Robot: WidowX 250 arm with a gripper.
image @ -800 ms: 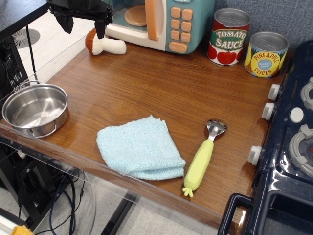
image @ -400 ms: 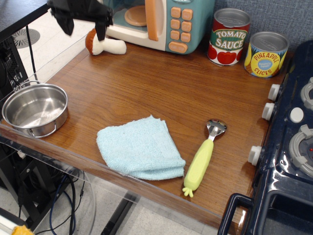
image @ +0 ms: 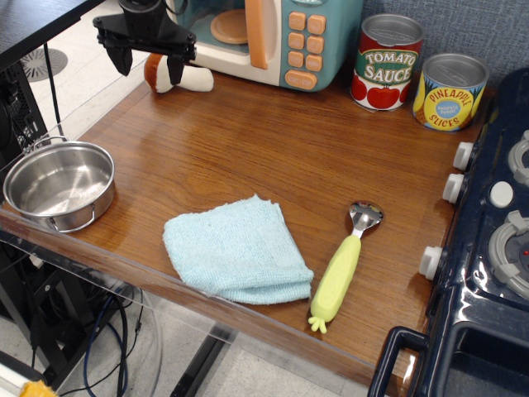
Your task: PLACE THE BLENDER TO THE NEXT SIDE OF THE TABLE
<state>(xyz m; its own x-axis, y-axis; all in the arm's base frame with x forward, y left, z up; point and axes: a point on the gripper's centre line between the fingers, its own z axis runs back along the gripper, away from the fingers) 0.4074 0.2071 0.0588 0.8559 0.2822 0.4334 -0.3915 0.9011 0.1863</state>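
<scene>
The blender (image: 192,78), a small mushroom toy with a reddish-brown cap and cream stem, lies on its side at the far left of the dark wood table (image: 273,149), against the teal toy microwave (image: 273,37). My black gripper (image: 150,64) hangs open just above and in front of its cap. One finger (image: 125,59) is left of the cap and the other (image: 175,68) overlaps the cap and stem. It holds nothing. The cap is partly hidden by the fingers.
A steel pot (image: 59,184) sits at the front left edge. A light-blue cloth (image: 235,250) and a yellow-green-handled scoop (image: 340,269) lie near the front. Tomato sauce (image: 386,62) and pineapple (image: 449,92) cans stand at the back. A dark toy stove (image: 488,248) fills the right.
My gripper has come down and moved slightly right, so its fingers now straddle the mushroom's cap. The mushroom and everything else have stayed put.
</scene>
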